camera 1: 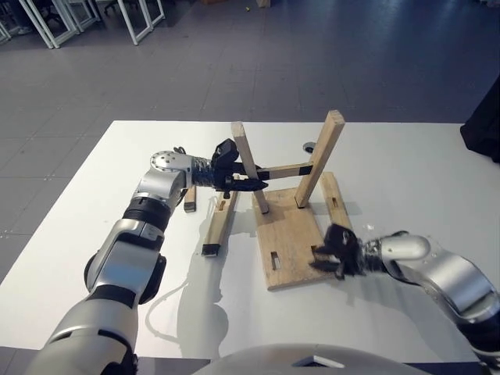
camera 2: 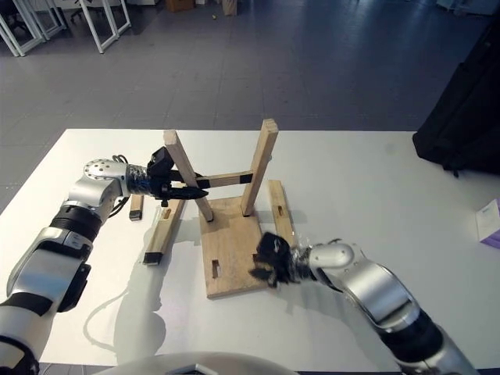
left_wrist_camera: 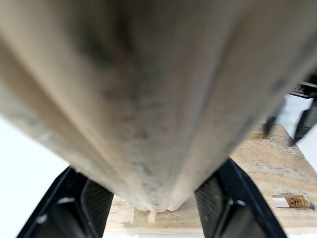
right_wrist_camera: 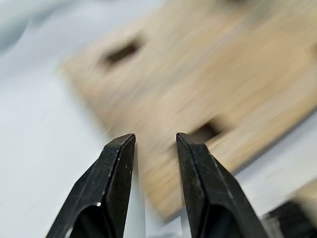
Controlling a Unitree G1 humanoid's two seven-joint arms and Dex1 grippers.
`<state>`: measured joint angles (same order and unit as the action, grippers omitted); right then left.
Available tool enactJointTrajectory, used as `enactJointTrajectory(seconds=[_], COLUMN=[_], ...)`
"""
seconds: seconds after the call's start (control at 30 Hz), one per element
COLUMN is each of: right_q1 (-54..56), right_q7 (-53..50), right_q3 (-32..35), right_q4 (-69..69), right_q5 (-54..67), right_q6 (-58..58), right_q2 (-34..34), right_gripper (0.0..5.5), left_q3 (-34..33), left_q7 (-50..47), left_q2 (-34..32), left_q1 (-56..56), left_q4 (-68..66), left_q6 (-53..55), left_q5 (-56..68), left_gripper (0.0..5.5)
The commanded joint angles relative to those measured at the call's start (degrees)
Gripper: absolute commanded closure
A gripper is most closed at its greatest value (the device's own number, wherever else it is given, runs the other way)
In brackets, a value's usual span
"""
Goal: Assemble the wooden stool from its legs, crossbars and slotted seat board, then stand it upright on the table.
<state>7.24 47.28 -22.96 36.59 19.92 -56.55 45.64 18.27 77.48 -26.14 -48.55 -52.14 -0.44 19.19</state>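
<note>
Seat board: I see the seat board point(camera 1: 291, 234) lying flat on the white tabletop point(camera 1: 406, 172), near its middle. It is pale, bare wood with small rectangular slots cut near its corners.
Upright legs: the left upright leg point(camera 1: 250, 166) and the right upright leg point(camera 1: 320, 156) both stand on the far end of the board. Both are square, light wood, and each leans outward at the top.
Crossbar: a thin crossbar point(camera 1: 283, 169) with dark ends bridges the two upright legs about halfway up.
Left gripper: my left gripper point(camera 1: 248, 184) is clamped on the left upright leg just below the crossbar. In the wrist view its black fingers point(left_wrist_camera: 94, 203) press either side of the wood.
Right gripper: my right gripper point(right_wrist_camera: 154, 139) sits at the board's near right corner beside a slot. Its fingers are slightly parted with nothing between them.
Loose parts: one loose leg point(camera 1: 219, 223) with a black end cap lies left of the board. A second loose leg point(camera 1: 334, 199) lies along the board's right edge. A short piece point(camera 1: 190, 199) lies farther left.
</note>
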Motion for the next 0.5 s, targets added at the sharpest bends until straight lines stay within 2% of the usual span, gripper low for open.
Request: enactJointTrajectory(seconds=[0.03, 0.17, 0.2, 0.37, 0.5], right_q1=[0.6, -0.1, -0.3, -2.0, -3.1], right_q7=[0.0, -0.8, -1.2, -3.8, -6.2], right_q3=[-3.3, -4.4, -4.5, -4.5, -4.5], right_q4=[-0.7, -2.1, -2.3, -2.8, -2.6], right_q5=[-0.7, -1.2, -1.2, -1.4, -1.6], right_q6=[1.8, 3.1, 3.2, 3.2, 3.4], right_q2=[-1.3, -1.7, -2.0, -3.4, -4.8], right_gripper=[3.95, 3.95, 3.99, 3.99, 3.99], left_q3=[2.8, 2.4, 2.2, 0.3, 1.3], left_q7=[-0.6, -0.8, -1.2, 0.9, 4.3], left_q2=[2.8, 3.8, 3.7, 2.1, -3.8], left_q1=[-1.9, -6.3, -7.5, -11.4, -12.5], left_q4=[-6.1, -10.8, -11.7, -14.1, -13.6], left_q6=[-4.9, -7.0, -7.2, -8.5, -8.9], left_q5=[-9.0, -11.1, -11.4, -15.4, -20.3], left_gripper=[3.46, 3.46, 3.07, 2.17, 1.52])
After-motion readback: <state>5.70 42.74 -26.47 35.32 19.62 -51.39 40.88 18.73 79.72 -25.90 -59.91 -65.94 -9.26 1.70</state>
